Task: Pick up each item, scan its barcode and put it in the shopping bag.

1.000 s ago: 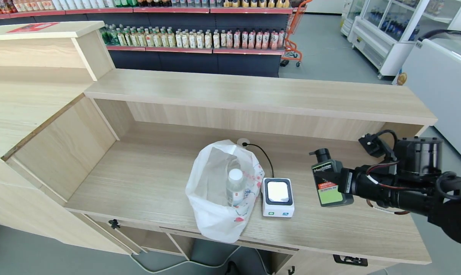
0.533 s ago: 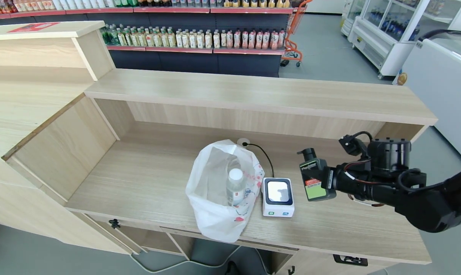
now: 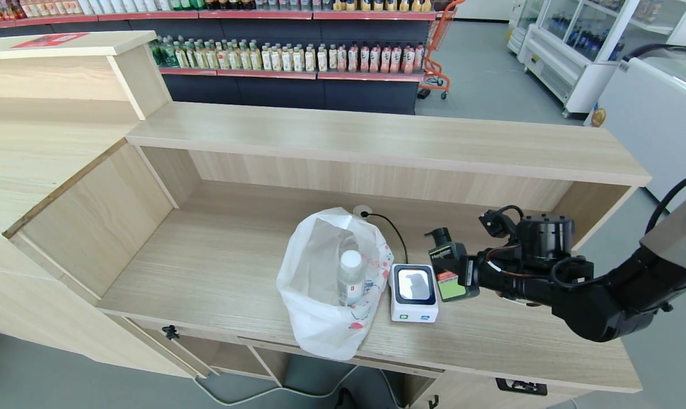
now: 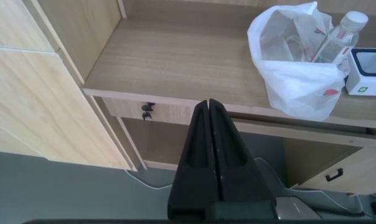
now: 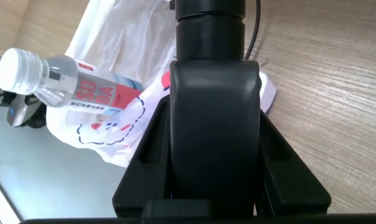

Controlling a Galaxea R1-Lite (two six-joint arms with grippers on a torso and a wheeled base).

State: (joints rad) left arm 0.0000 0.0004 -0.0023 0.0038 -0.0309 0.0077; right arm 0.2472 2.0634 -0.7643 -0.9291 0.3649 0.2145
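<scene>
Two grippers: right gripper (image 3: 461, 271), low over counter (image 3: 218, 267), clamps dark bottle (image 3: 446, 266) upright beside scanner (image 3: 414, 293); left gripper (image 4: 208, 109) pressed together. Shopping bag (image 3: 312, 301) holds clear bottle (image 3: 350, 278).

Head looks down; 3 views share bag (image 3: 320, 326).

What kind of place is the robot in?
Probably a small shop's checkout. Shelves of drink bottles line the back, a barcode scanner and a shopping bag sit on the wooden counter, and the right pincer holds a dark bottle beside the scanner.
</scene>
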